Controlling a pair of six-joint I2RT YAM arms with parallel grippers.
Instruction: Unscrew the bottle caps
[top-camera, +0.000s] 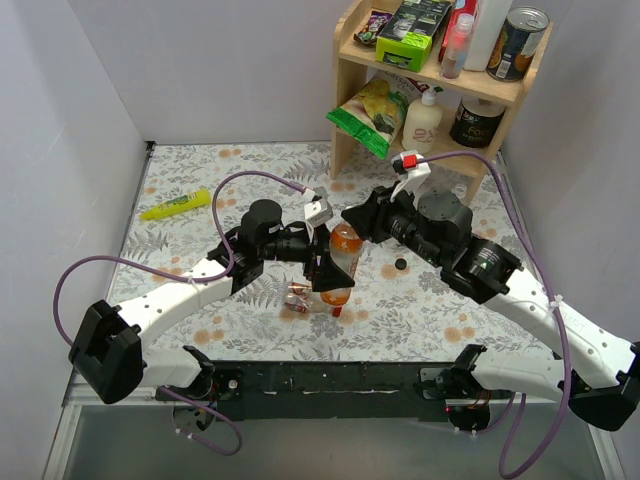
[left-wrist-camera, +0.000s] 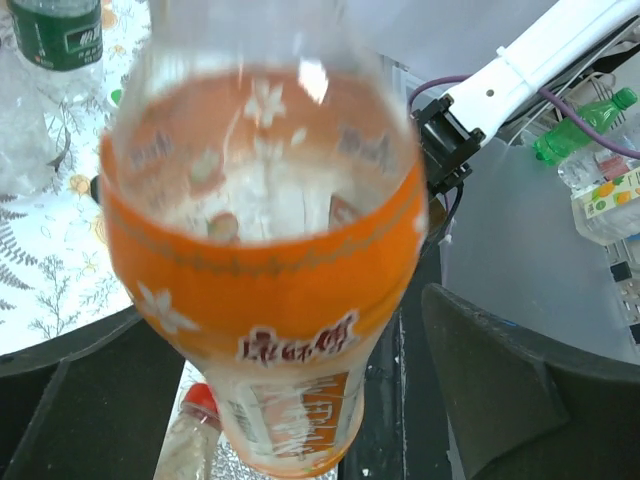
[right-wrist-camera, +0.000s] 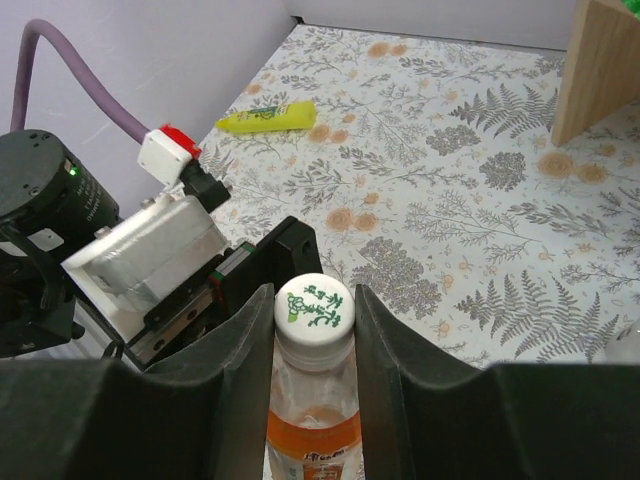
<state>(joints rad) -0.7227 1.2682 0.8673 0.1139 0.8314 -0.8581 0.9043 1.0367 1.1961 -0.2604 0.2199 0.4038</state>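
Glossy clear plastic orange bottle (left-wrist-camera: 270, 270) with smooth white plastic screw cap (right-wrist-camera: 314, 308), between matt black fingers (right-wrist-camera: 240, 370) of right gripper (right-wrist-camera: 314, 300).

Tally time: bottles, caps and the bits around them!
At least six drink bottles, among them: orange bottle (top-camera: 343, 262), lying bottle (top-camera: 300, 298), green-labelled bottle (left-wrist-camera: 58, 30). At least four caps: white cap (right-wrist-camera: 314, 308), red cap (left-wrist-camera: 200, 398), black cap (top-camera: 400, 264), green cap. Up on the shelf (top-camera: 440, 75), two tins, the upper tin (top-camera: 519, 42) and the lower tin (top-camera: 476, 122), plus one pump bottle (top-camera: 423, 120), one green box (top-camera: 412, 32), one snack bag (top-camera: 372, 112). And one yellow tube (top-camera: 176, 204) on the table (top-camera: 250, 160).
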